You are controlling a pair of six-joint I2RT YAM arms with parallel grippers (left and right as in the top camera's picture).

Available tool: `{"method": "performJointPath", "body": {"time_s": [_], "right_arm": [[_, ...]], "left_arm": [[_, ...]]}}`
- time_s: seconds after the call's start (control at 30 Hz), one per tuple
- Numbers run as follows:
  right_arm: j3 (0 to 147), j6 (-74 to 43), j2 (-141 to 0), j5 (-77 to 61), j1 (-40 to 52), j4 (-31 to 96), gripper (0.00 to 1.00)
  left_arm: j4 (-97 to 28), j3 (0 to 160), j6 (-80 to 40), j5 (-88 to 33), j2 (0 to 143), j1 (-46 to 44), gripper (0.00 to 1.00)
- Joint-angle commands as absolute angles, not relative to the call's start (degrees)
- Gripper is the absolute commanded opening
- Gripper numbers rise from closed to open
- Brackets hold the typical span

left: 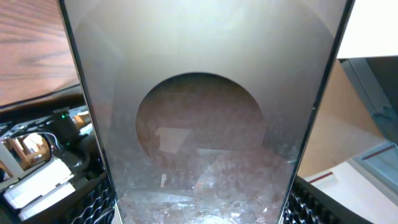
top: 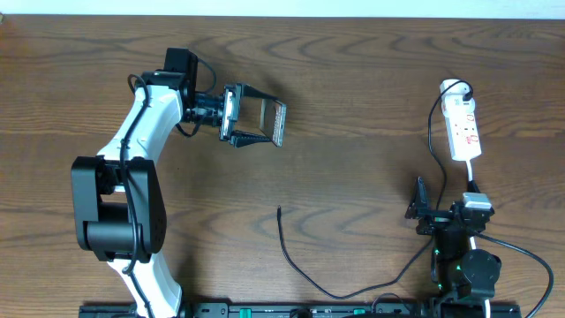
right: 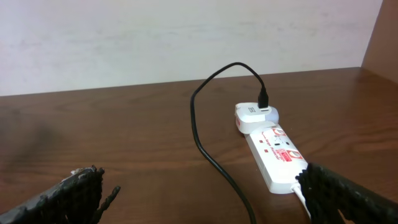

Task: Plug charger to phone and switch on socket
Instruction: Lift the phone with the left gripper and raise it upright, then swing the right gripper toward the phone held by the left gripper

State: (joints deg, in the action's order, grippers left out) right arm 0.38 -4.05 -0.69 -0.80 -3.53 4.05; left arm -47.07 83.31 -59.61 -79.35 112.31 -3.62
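Little of the job is looking done so far: the phone [left: 199,124] is being carried, but nothing is plugged into it yet. The left gripper [top: 263,120] is clamping the phone across its width between its two fingers, in the upper left-centre of the overhead frame. It is holding the phone up off the table [top: 371,53], with its grey face filling most of the left wrist view. The charger [right: 194,121] is already running out of the white plug [right: 255,117] at the far end of the socket [top: 464,131], which is lying in the upper right of the overhead frame. The cable is looping down along the bottom edge, and its plug tip [top: 279,210] is lying loose on the wood at lower centre, well apart from the phone. So the tip is waiting to be picked up and pushed into the phone, and the switch is waiting as well; whether it is already on I cannot tell from here. The left arm is reaching forward and bending to the right at the wrist. The right gripper [top: 441,210] is hovering low in the lower right with its claw spread wide and gripping nothing, near the socket's near end and looking along it.
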Motion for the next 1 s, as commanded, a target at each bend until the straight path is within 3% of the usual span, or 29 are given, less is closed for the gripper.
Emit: {"method": "performJointPath", "body": {"time_s": [0.0, 0.43, 0.87, 0.97], "right_arm": [[0.3, -3.6, -0.4, -0.5, -3.5, 4.3, 0.99], [0.3, -3.6, -0.4, -0.5, -3.5, 4.3, 0.99], [0.3, -3.6, -0.4, -0.4, -3.5, 4.2, 0.99], [0.3, -6.5, -0.4, -4.3, -3.5, -0.6, 0.99]], "left_arm": [[-47.0, 84.7, -55.2, -75.2, 110.5, -3.6, 0.07], [-47.5, 84.6, -31.4, -48.4, 110.5, -3.6, 0.07], [-47.2, 84.5, -30.7, -46.9, 110.5, -3.6, 0.07], [-47.2, 84.5, -30.7, -47.1, 110.5, -3.6, 0.08]]}}
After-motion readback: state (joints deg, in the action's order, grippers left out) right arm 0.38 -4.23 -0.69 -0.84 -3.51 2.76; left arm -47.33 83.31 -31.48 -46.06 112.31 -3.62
